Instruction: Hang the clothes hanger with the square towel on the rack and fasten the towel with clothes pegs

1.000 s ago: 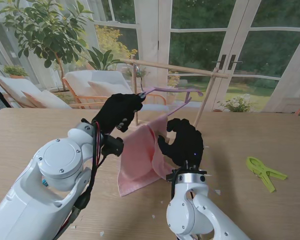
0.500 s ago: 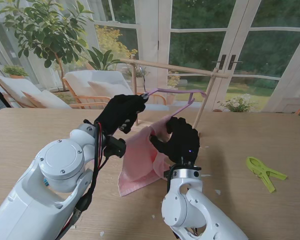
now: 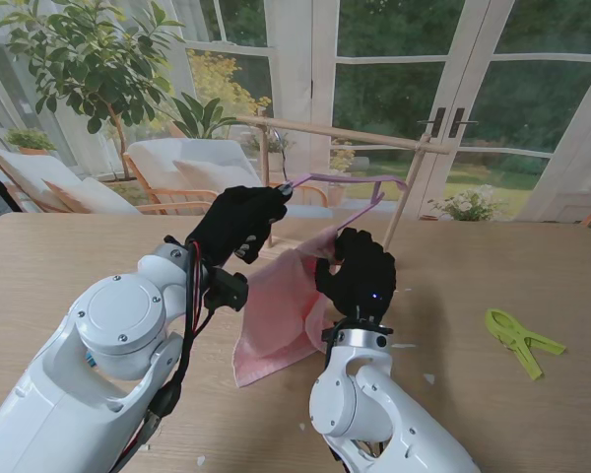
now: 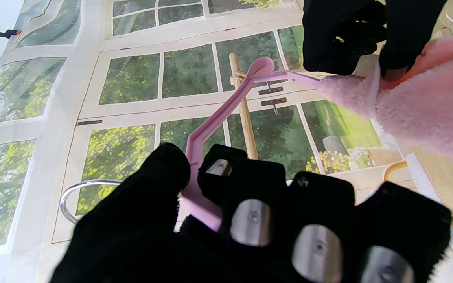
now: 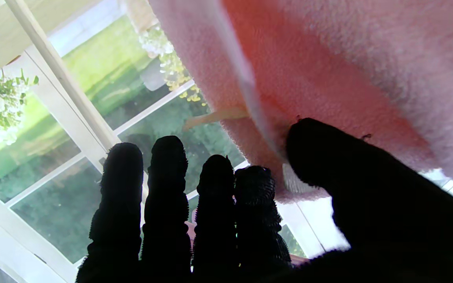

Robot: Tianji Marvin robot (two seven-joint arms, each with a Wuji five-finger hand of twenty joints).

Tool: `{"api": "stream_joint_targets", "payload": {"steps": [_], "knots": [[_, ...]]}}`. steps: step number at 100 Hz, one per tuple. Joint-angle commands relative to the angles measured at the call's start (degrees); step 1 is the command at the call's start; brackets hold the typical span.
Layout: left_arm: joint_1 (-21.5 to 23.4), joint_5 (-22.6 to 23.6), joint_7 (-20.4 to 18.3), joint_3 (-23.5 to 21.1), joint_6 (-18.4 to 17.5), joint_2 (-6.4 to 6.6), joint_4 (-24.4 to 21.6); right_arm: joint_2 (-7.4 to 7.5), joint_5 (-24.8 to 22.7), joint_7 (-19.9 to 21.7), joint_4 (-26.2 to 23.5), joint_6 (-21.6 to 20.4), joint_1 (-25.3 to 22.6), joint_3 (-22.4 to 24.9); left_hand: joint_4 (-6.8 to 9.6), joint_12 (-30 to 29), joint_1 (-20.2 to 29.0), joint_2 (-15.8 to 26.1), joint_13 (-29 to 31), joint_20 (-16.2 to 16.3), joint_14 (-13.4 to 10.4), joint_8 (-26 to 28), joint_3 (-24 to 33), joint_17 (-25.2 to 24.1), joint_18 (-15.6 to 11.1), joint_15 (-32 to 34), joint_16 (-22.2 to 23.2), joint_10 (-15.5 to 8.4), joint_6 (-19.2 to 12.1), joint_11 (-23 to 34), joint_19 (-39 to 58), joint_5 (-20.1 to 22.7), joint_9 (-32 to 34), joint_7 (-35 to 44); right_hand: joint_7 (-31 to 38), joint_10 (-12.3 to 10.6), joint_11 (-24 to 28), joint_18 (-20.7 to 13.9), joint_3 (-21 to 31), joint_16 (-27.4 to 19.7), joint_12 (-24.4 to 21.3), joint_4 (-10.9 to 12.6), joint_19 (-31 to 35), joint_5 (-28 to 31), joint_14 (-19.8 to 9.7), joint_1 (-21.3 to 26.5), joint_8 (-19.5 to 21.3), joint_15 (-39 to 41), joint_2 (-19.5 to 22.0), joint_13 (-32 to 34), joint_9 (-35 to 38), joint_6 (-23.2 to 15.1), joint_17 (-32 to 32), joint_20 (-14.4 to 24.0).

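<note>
Wood table (image 3: 492, 266); towel (image 3: 281, 315) btwn robot hands, hanger (image 3: 350, 182) up.

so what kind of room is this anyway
Probably a sunroom or garden room at home: tall glazed doors look onto greenery, a leafy potted tree stands by cushioned loungers, and a wooden table carries the drying rack.

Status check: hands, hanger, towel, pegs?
Left hand shut on pink hanger, held up near the rack, not hung. Right hand part open at towel. Green peg on table, untouched.
</note>
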Motion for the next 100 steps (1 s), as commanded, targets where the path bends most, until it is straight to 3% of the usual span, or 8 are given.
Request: {"api": "stream_joint_targets", "payload": {"steps": [1,9,18,36,46,65,77,100], "knots": [[0.16,-0.28,-0.48,-0.02,0.19,-0.4,-0.7,-0.7,0.07,-0.24,0.22,-0.54,-0.15,0.08,-0.52,-0.1,-0.06,0.17,1.67,1.27,-1.04,2.25,2.2,0.72,-0.18,7.68,2.0,-3.23,2.35,1.72,15.55,3.5,1.98,1.79,-2.25,1.01,-1.85,0.04,5.71,-1.26,-4.42,-2.58,1.15,-2.77,-0.89,0.08,-6.77,0.08,-2.02,0.69,-0.16,-1.02,0.08,39.32],[0.2,-0.42,-0.42,-0.04,0.28,-0.43,-0.71,-0.8,0.01,-0.79,0.47,-0.7,-0.08,0.11,-0.52,-0.1,-0.09,0.08,1.67,1.27,-1.06,2.23,2.29,0.72,-0.19,7.69,2.0,-3.23,2.33,1.72,15.55,3.57,1.98,1.8,-12.02,3.08,-7.19,1.03,6.98,-2.49,-10.4,-2.5,0.44,-0.02,-0.17,2.19,-13.79,-1.94,-1.47,2.2,1.71,-3.68,0.06,39.05],[0.23,-0.45,-0.43,-0.14,0.23,-0.41,-0.7,-1.02,0.49,-1.42,0.69,-1.22,-0.03,0.15,-0.51,-0.1,-0.14,0.03,1.67,1.26,-1.06,2.21,2.39,0.72,-0.19,7.69,2.0,-3.23,2.28,1.72,15.55,3.61,1.98,1.82,-17.3,2.38,-11.03,1.55,6.12,-3.41,-15.74,-3.13,0.16,5.73,-0.02,4.71,-17.0,-3.23,0.34,4.7,6.03,-7.53,0.66,38.95],[0.18,-0.16,-0.17,-0.26,-0.06,-0.45,-0.43,-0.91,-0.39,-2.79,0.2,-1.95,-0.84,0.23,-0.51,-0.1,-0.26,-0.01,1.67,1.26,-1.04,2.18,2.57,0.72,-0.19,7.69,1.99,-3.23,2.33,1.72,15.55,3.68,1.98,1.81,-20.26,0.88,-13.41,3.05,1.12,-4.08,-18.71,-3.62,-0.32,15.1,0.21,3.44,-20.18,-3.63,3.52,9.06,13.94,-11.6,1.74,38.8],[0.15,0.59,0.18,-0.12,-0.48,-0.49,-0.15,-0.58,-2.01,-3.51,-0.77,-2.02,-1.59,0.22,-0.53,-0.1,-0.3,-0.02,1.67,1.26,-1.01,2.16,2.63,0.72,-0.19,7.68,1.98,-3.23,2.31,1.72,15.55,3.67,1.98,1.8,-20.57,1.08,-13.34,3.39,0.41,-3.94,-18.75,-3.56,-0.26,18.39,0.67,2.81,-20.83,-2.9,3.9,11.54,17.28,-11.17,2.29,38.83],[0.06,3.31,0.55,0.44,-2.15,-0.36,0.86,0.32,-4.81,-3.29,-3.76,-2.45,-2.77,-0.18,-0.55,-0.1,-0.34,-0.03,1.67,1.23,-0.9,2.15,2.76,0.73,-0.19,7.65,1.96,-3.23,2.24,1.72,15.55,3.67,1.98,1.79,-18.71,3.58,-10.29,4.3,0.92,-3.0,-16.83,-3.17,0.98,23.48,1.68,2.18,-17.91,0.27,3.87,15.59,22.48,-7.86,3.91,39.11],[0.16,5.99,0.05,1.0,-3.77,0.03,1.59,0.72,-5.1,-1.81,-5.85,-3.16,-2.95,-0.48,-0.55,-0.1,-0.43,-0.23,1.67,1.21,-0.96,2.13,2.86,0.73,-0.19,7.65,1.95,-3.23,2.25,1.72,15.55,3.81,1.98,1.79,-19.03,6.16,-7.08,4.19,1.53,-1.65,-14.38,-2.24,3.75,26.29,2.1,1.92,-11.68,4.33,5.12,18.07,24.74,-5.38,5.81,39.46],[0.77,11.12,-2.05,2.0,-6.54,1.12,2.8,1.07,-2.12,4.21,-10.49,-3.21,-2.73,-0.4,-0.52,-0.1,-0.89,-0.65,1.69,1.14,-1.32,2.09,3.4,0.8,-0.48,7.69,1.9,-3.26,2.01,1.71,15.55,4.1,1.98,1.83,-19.93,8.34,-2.55,4.03,-1.8,-0.13,-11.76,0.21,10.56,32.69,3.52,0.1,-3.75,11.02,10.42,25.04,30.63,-2.4,11.61,39.62]]}}
